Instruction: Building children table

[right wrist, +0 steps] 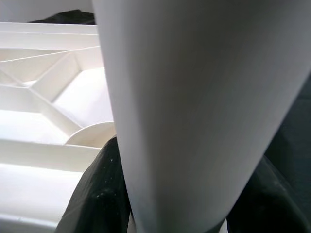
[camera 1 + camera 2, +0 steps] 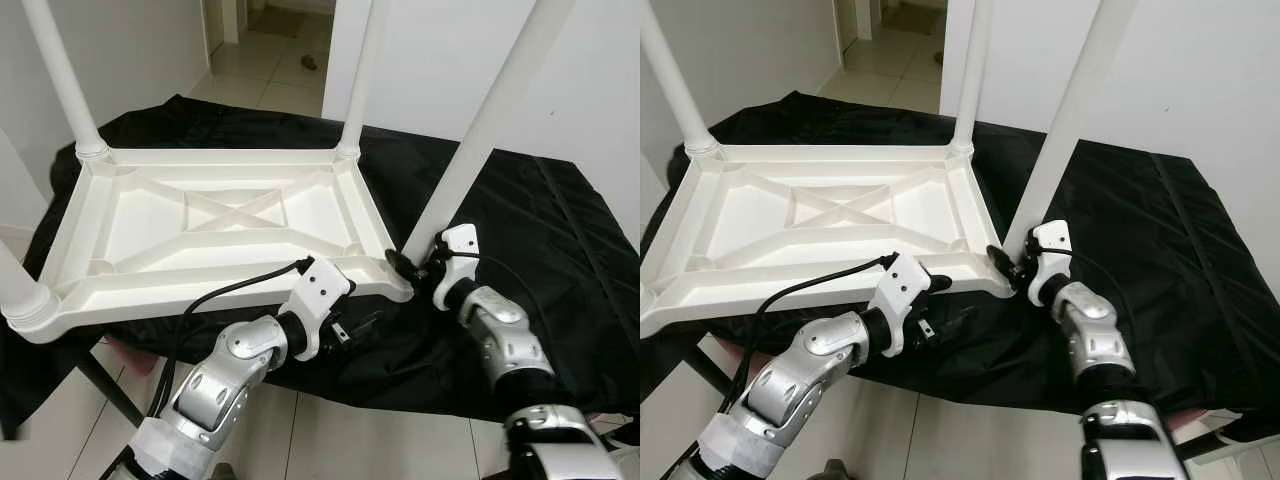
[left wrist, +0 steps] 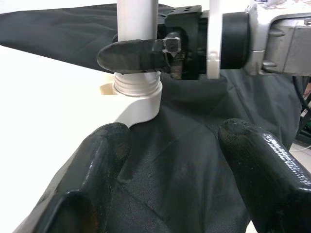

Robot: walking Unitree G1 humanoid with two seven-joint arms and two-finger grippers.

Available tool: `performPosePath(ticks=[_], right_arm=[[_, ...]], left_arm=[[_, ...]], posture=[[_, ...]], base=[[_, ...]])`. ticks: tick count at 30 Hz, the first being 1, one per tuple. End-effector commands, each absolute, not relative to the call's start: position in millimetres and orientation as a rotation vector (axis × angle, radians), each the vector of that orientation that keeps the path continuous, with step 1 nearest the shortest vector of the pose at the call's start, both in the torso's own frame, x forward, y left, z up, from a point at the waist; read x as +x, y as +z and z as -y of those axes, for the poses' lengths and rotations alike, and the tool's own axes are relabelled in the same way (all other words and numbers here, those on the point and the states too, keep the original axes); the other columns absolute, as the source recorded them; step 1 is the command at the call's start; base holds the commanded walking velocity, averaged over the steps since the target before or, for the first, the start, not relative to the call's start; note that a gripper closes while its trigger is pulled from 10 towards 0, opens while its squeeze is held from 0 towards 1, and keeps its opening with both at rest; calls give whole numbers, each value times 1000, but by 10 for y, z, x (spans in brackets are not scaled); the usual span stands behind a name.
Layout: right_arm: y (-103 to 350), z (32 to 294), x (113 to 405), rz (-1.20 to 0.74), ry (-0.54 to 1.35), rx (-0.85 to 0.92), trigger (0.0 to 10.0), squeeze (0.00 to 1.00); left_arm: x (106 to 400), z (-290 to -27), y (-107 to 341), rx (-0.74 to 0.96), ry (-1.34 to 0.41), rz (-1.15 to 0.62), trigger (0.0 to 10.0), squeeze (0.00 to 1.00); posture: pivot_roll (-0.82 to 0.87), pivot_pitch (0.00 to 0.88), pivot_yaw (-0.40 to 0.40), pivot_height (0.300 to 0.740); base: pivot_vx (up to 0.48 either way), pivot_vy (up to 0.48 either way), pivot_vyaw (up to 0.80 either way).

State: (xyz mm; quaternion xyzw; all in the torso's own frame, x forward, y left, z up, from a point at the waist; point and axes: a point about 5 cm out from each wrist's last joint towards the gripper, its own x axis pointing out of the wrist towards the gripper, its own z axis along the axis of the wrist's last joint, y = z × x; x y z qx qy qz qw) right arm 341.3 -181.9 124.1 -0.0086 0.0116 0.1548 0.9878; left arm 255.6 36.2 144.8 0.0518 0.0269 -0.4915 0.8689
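White plastic children's table (image 2: 200, 225), upturned on black cloth (image 2: 560, 230): light, rigid, slick, I judge; my right hand (image 2: 418, 262) clamps the near-corner leg (image 2: 480, 140) just above its socket, seemingly the best hold; left hand (image 3: 175, 160) gapes empty.

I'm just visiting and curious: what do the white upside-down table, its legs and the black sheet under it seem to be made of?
The table top looks like moulded plastic: smooth, slightly glossy, with cast ribs crossing underneath. The leg held by the right gripper seems the same plastic, a plain tube with a threaded base. The black sheet looks like thin woven fabric, with creases and faint sheen.
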Motion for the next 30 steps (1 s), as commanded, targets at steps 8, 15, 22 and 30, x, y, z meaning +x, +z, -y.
performPosePath(ticks=[8, 15, 22, 30], right_arm=[[1022, 1695, 3115, -94, -225, 9, 0, 0], [1121, 1539, 3070, -62, -211, 11, 0, 0], [1180, 1585, 3012, -58, -233, -11, 10000, 0], [1262, 1720, 3117, 3, -16, 48, 10000, 1000]], left_arm=[[2559, -298, 1459, 99, -1063, -55, 10000, 0], [2563, -296, 1456, 100, -1069, -51, 10000, 0], [2549, -269, 1444, 97, -1073, -51, 10000, 0], [2511, -235, 1426, 81, -1080, -55, 10000, 0]], posture=[[78, 0, -53, 740], [62, 0, -66, 740], [55, 0, -74, 740], [53, 0, -83, 740]], base=[[0, 0, 0], [0, 0, 0], [0, 0, 0], [0, 0, 0]])
